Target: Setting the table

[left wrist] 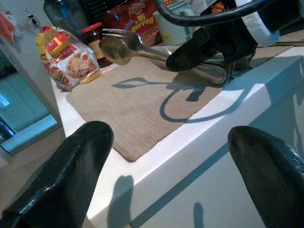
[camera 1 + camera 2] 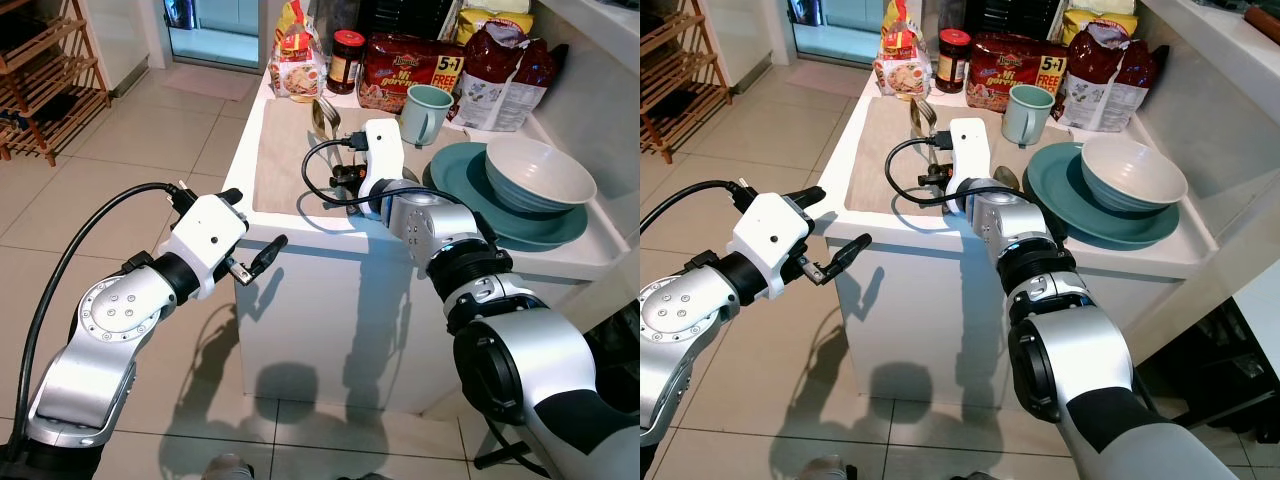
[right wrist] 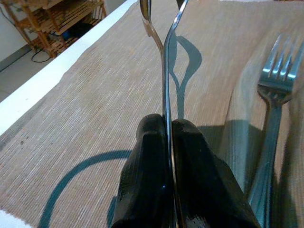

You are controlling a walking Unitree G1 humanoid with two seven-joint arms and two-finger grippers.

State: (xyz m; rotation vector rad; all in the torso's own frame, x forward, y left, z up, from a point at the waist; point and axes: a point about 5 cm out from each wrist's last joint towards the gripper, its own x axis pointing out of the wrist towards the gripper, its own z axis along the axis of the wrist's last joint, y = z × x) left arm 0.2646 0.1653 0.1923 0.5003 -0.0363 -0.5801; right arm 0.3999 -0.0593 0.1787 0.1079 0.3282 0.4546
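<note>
A beige placemat [image 2: 285,160] lies on the white counter [image 2: 300,225]. My right gripper [image 2: 345,178] hovers low over the mat's right side, shut on the thin handle of a metal spoon [image 2: 322,115] whose bowl points toward the back. In the right wrist view the fingers [image 3: 152,142] pinch that handle edge-on. A fork [image 3: 273,85] runs alongside the spoon; I cannot tell whether it is held too. My left gripper [image 2: 255,258] is open, in the air just before the counter's front edge and slightly above the mat's level. A white bowl [image 2: 540,172] sits on a teal plate [image 2: 455,170] at the right.
A pale green mug [image 2: 428,112] stands behind the plate. A jar [image 2: 345,60] and several snack packets [image 2: 410,70] line the back of the counter. A wooden shelf [image 2: 40,70] stands far left on the tiled floor [image 2: 150,150].
</note>
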